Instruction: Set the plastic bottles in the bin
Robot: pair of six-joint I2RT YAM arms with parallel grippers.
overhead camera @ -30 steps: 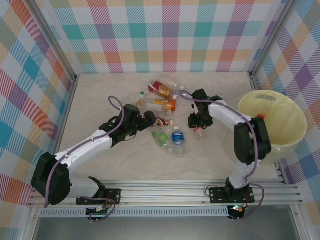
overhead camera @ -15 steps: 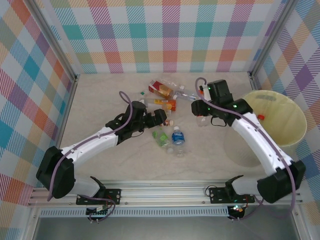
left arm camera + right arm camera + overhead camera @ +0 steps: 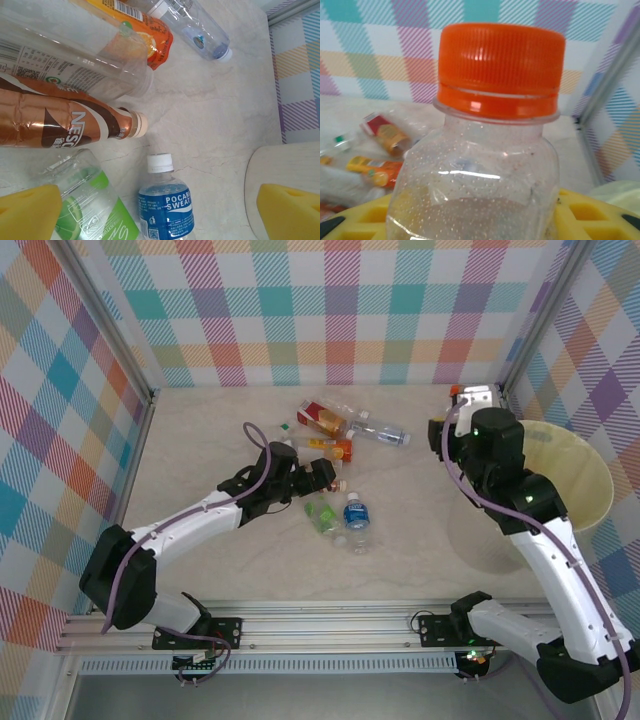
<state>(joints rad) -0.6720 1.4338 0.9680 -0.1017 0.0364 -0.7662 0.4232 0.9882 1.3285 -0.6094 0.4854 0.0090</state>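
The right gripper's yellow fingers (image 3: 585, 215) are clamped on the body of an orange-capped bottle (image 3: 480, 165), gripping it below the shoulder with the neck and cap standing free above the pads. The bottle looks empty, so it is probably very light. Its thin clear wall would likely buckle under a hard squeeze and slip under a loose one. The stiffer shoulder just under the neck ring seems the safest place to hold it. The plastic is clear, fogged inside with fine droplets, and its ribbed orange cap (image 3: 500, 65) is screwed down over a collar.

In the overhead view the right gripper (image 3: 470, 395) carries it raised near the far right corner, just beside the far-left rim of the pale yellow bin (image 3: 575, 475) and not yet over its mouth.

The left gripper (image 3: 325, 475) hovers with its pads (image 3: 27, 215) spread wide over the cluster on the table (image 3: 200, 440). Under it lie a blue-labelled Pocari Sweat bottle (image 3: 165, 210), a brown Nescafé bottle (image 3: 65, 125) and a green-labelled bottle (image 3: 95, 215).
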